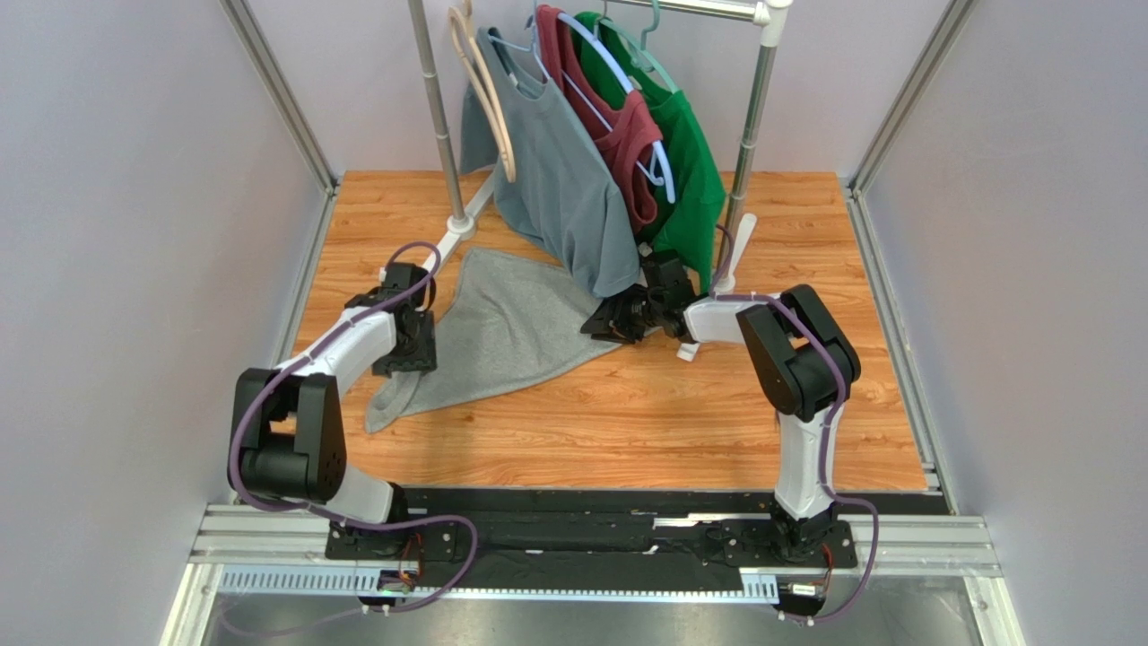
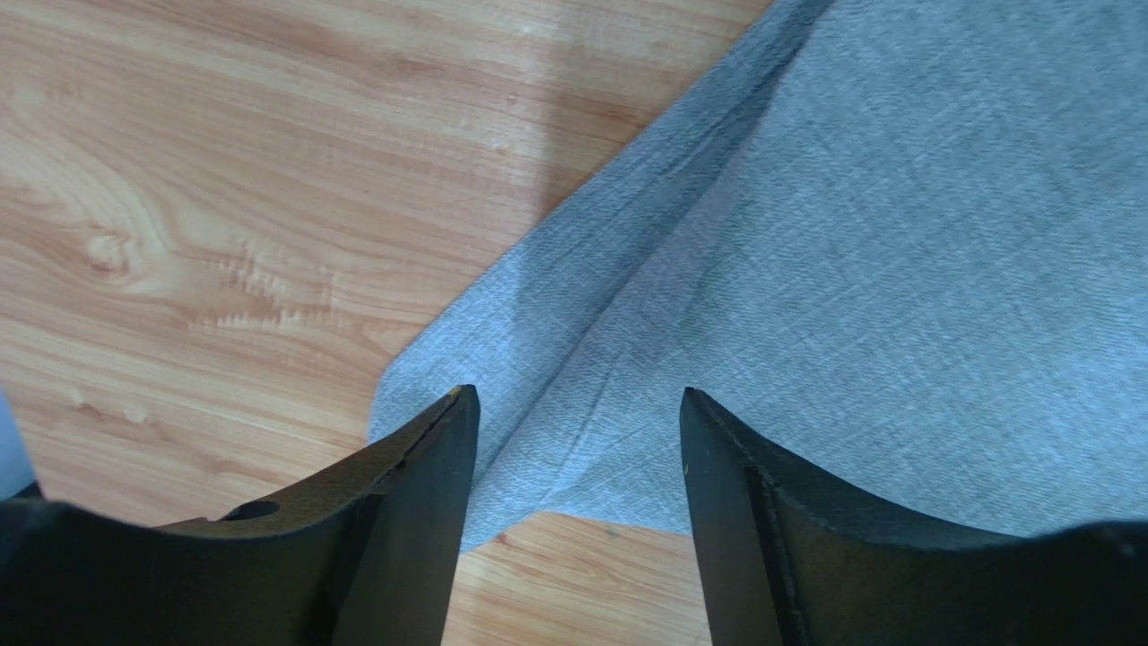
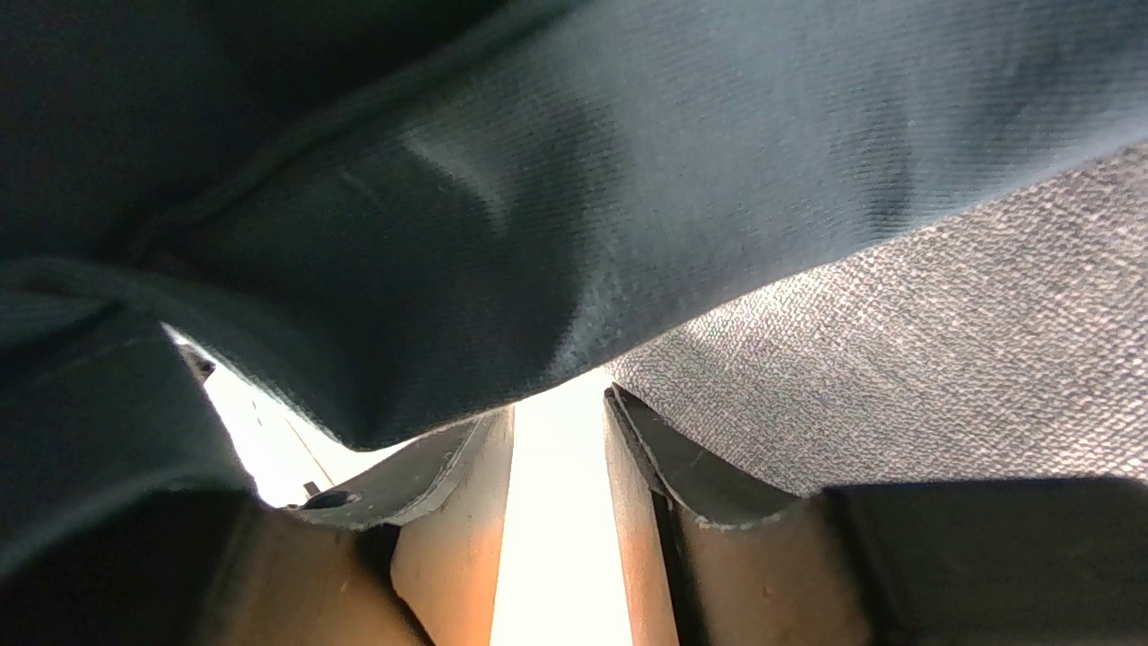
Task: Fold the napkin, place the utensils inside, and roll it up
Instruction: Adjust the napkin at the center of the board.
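The napkin (image 1: 512, 330) lies spread on the surface (image 1: 701, 431), its long axis running from the left fingers (image 2: 404, 525) across to the right fingers (image 3: 687, 485). The left arm, elbow bent low, is nearer: a napkin corner lies just below and ahead of its wide, empty fingers. The right fingers, narrowly parted with nothing between them, sit under a hanging garment (image 3: 539, 202).
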Available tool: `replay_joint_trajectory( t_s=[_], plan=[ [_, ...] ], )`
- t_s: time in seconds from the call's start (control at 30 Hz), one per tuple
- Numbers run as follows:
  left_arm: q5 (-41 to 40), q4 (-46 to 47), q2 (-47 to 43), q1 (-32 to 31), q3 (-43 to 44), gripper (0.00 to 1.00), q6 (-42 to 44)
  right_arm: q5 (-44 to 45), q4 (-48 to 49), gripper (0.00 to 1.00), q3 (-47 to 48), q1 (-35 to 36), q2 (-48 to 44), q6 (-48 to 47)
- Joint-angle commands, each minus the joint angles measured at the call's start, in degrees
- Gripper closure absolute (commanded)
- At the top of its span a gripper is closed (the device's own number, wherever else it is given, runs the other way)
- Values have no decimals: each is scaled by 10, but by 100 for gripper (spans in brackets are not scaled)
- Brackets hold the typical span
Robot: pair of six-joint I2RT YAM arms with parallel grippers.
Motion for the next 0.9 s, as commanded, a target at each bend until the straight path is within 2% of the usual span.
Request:
replay_joint_trajectory(
  t_s=[0.0, 0.07, 0.2, 0.33, 0.43, 0.63, 0.87],
  plan=[
    [-45, -13, 12, -1, 25, 38, 27, 54, -42, 62, -4, -6, 34, -27],
    [-56, -21, 28, -1, 34, 47, 21, 53, -40, 62, -3, -6, 35, -27],
    [-67, -36, 47, -1, 47, 51, 20, 53, -41, 62, -5, -6, 36, -26],
    [4, -14, 16, -7, 36, 49, 22, 52, -40, 62, -4, -7, 39, -28],
    [29, 10, -16, -14, 19, 41, 18, 50, -41, 62, -2, -6, 40, -25],
    [-14, -6, 6, -14, 22, 39, 14, 50, -41, 62, -3, -6, 36, -27],
    [4, -24, 57, -15, 43, 39, 17, 51, -42, 62, -4, -6, 39, -27]
  ],
)
